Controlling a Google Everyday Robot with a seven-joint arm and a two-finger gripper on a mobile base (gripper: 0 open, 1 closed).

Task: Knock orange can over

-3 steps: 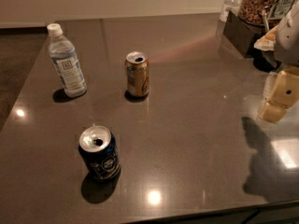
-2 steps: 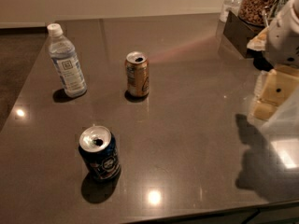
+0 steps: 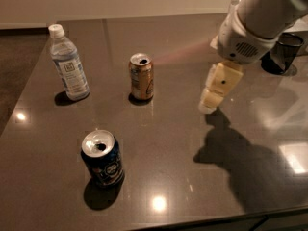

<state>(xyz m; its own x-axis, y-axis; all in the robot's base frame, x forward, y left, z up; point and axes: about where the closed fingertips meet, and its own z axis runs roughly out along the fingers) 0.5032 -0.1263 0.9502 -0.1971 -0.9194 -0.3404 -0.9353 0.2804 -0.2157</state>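
Leftward our gripper (image 3: 209, 102) has come, now right of the orange can (image 3: 141, 77), apart; fully open it is. Striking low, we might slide it, not topple it.

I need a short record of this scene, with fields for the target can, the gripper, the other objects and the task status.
target: orange can, upright, on the dark table
gripper: gripper, to the right of the orange can in the picture, not touching it
other objects: blue can, upright, nearer the front edge; water bottle, upright, at the left
task status: not yet done
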